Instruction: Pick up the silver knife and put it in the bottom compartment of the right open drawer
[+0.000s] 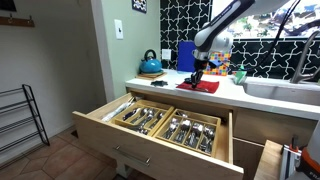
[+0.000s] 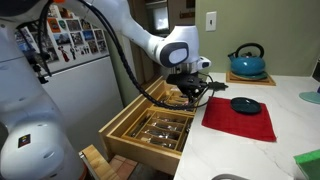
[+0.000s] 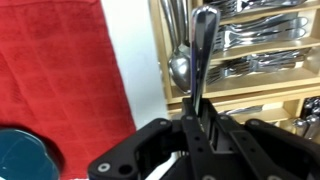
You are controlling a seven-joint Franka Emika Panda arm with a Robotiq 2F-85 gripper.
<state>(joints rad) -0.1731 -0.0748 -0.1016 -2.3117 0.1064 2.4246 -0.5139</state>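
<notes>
In the wrist view my gripper is shut on the silver knife. The knife is a slim metal piece that sticks out from between the jaws. It hangs over the counter just behind the open drawer, beside a cutlery tray holding spoons and forks. In both exterior views the gripper is at the counter's front edge, just behind the wide light-wood drawer. The drawer holds two divided trays. The knife is too small to make out in the exterior views.
A red cloth lies on the white counter with a dark teal dish on it. A blue kettle stands at the back. A sink is set in the counter. A narrow flat wooden board is beside the wide drawer.
</notes>
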